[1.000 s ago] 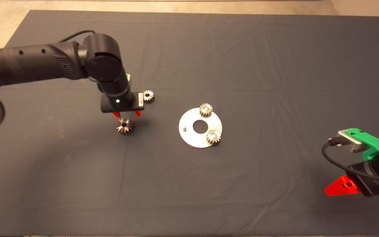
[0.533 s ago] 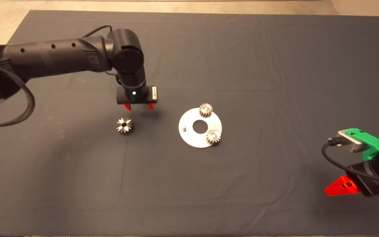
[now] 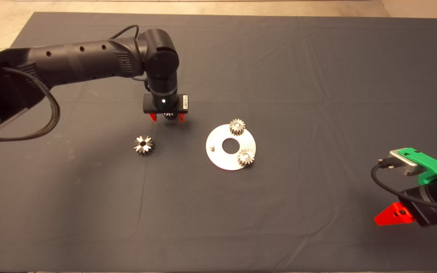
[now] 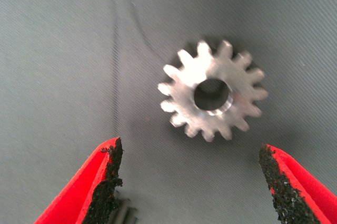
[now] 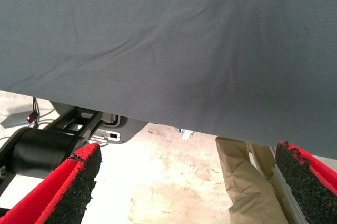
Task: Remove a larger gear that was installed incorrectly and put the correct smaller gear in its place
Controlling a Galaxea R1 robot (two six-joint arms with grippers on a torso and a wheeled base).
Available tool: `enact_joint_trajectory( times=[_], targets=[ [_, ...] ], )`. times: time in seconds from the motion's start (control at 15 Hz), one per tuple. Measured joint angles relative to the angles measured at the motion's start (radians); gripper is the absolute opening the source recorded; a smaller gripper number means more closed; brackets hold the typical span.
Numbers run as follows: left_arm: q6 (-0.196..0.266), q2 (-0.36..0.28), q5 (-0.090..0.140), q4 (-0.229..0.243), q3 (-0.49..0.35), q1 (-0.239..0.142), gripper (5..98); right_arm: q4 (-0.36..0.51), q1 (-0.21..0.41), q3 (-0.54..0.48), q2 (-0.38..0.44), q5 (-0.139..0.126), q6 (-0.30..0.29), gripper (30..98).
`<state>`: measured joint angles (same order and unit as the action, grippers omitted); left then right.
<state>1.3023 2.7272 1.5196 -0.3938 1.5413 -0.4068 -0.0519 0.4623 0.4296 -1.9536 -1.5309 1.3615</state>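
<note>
The larger gear (image 3: 144,145) is lying flat on the mat (image 3: 89,212) at centre left of the head view, untouched. Just up and right of it, the left gripper (image 3: 166,118) is hovering over the smaller gear (image 4: 211,95), fingers (image 4: 105,182) spread wide on either side, gripping nothing. Right of centre, a round plate (image 3: 218,159) is carrying two small gears (image 3: 237,126). At lower right, the right gripper (image 5: 187,182) is sitting wide open and empty.
</note>
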Motion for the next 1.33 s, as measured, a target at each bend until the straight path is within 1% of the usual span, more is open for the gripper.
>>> enact_joint_trajectory(
  times=[0.27, 0.47, 0.6, 0.73, 0.87, 1.0, 1.2, 1.33],
  targets=[
    [-0.003, 0.011, 0.0, -0.008, 0.017, 0.0, 64.3, 0.0, 0.0, 0.0, 0.0, 0.0, 0.0, 87.7],
    [-0.007, 0.036, -0.002, -0.022, 0.066, 0.006, 64.3, 0.0, 0.0, 0.0, 0.0, 0.0, 0.0, 87.7],
    [-0.008, 0.046, -0.003, -0.023, 0.075, 0.005, 64.3, 0.0, 0.0, 0.001, 0.0, 0.0, 0.0, 87.7],
    [-0.013, 0.054, -0.01, -0.029, 0.094, 0.005, 64.3, 0.0, 0.0, 0.001, 0.0, 0.0, 0.0, 87.7],
    [-0.029, 0.058, -0.013, -0.045, 0.104, 0.005, 64.3, 0.0, 0.0, 0.001, 0.0, 0.0, 0.0, 87.7],
    [-0.031, 0.058, -0.013, -0.047, 0.115, 0.005, 64.3, 0.0, 0.0, 0.001, -0.001, 0.0, 0.0, 87.7],
    [-0.06, 0.071, -0.013, -0.053, 0.155, 0.006, 64.3, 0.0, 0.0, 0.002, -0.017, 0.0, 0.0, 87.7],
    [-0.07, 0.082, -0.012, -0.072, 0.172, 0.011, 64.3, 0.0, 0.0, 0.002, -0.024, 0.0, 0.0, 87.7]
  ],
)
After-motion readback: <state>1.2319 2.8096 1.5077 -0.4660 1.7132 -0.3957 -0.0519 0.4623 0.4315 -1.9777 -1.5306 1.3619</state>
